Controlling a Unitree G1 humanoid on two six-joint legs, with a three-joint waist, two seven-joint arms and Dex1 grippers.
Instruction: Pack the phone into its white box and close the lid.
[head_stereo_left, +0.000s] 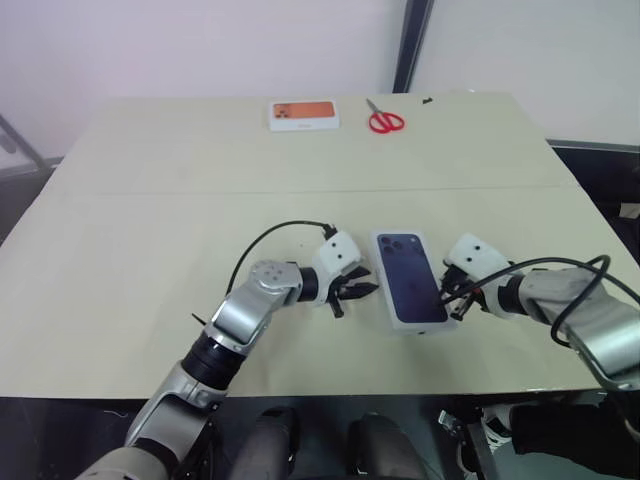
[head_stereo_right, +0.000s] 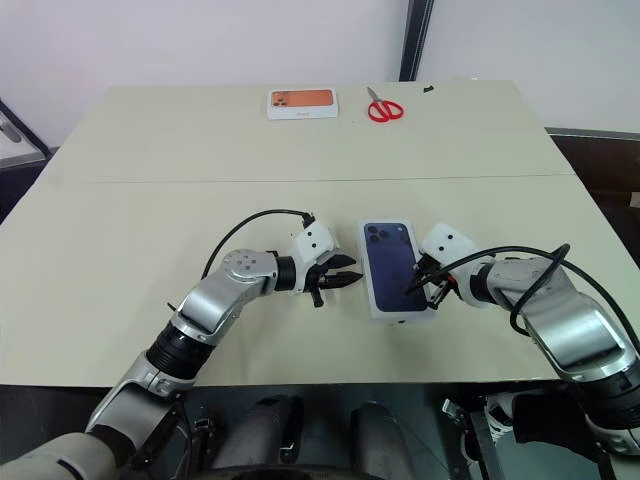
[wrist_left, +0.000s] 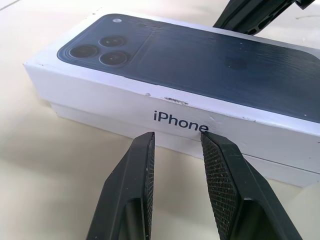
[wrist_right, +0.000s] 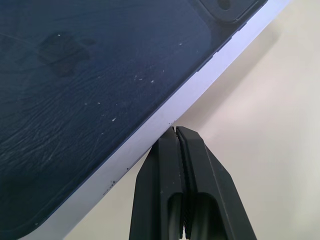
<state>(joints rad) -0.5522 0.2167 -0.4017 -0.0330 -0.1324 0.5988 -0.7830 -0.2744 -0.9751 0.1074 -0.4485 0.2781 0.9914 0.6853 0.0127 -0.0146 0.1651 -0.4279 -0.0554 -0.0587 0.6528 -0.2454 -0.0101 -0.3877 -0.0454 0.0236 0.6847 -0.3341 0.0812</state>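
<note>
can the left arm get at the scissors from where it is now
Probably not without a big stretch or a step. The red-handled scissors lie near the table's far edge, while the left gripper sits near the front, beside the lid. Nothing stands between them; distance is the problem.

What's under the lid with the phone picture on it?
Under the lid a strip of the white box peeks out along the side, so the lid sits on it, not fully down. The lid covers whatever lies inside, so a phone cannot be seen.

table (head_stereo_left: 150, 200) | white box (wrist_left: 165, 142) with lid (head_stereo_left: 409, 277) | orange-print box (head_stereo_left: 303, 115) | scissors (head_stereo_left: 384, 119)
</note>
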